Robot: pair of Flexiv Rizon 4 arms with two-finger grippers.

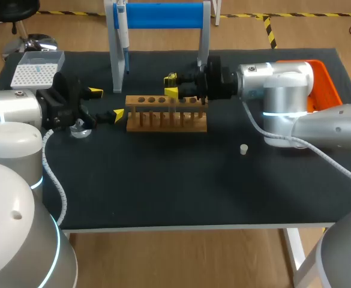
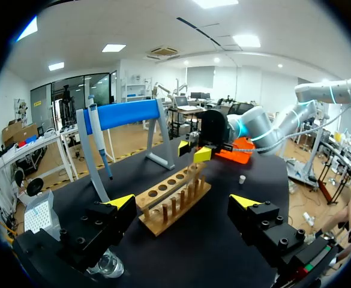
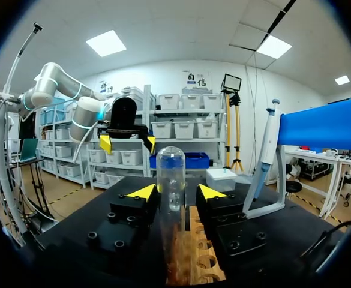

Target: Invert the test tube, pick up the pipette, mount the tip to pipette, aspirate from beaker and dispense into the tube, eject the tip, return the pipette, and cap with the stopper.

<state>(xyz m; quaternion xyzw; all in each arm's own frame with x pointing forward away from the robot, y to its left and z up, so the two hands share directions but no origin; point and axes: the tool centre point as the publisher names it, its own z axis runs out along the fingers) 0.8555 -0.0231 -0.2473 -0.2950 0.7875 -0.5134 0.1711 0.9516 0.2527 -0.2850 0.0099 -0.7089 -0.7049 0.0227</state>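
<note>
Yellow-tipped fingers [image 3: 144,192] of the right gripper [image 3: 178,192] stand spread to either side of a clear glass test tube [image 3: 170,180]. They are released rather than clenched, and a sliver of gap shows between the tube and one finger. The tube stands upright with its rounded end up. Its lower end is down at the wooden test tube rack [image 3: 199,258] under the gripper.

In the head view this gripper hangs over the rack, its arm coming in from the right. The left gripper [image 1: 106,103] sits just beside the rack's left end, its fingers wide apart and grasping nothing. A small glass beaker [image 1: 79,129] rests on the counter [image 1: 163,186] right by that gripper. A white pipette tip box [image 1: 37,69] sits behind the left arm at the counter's back left corner.

Behind the rack stands a white stand with a blue crossbar [image 1: 163,15], and the pipette [image 1: 122,30] hangs at the stand's left end. A small white stopper [image 1: 243,149] lies on the black counter in front of the right arm, well apart from the rack. An orange tray [image 1: 325,84] shows behind the right arm.
</note>
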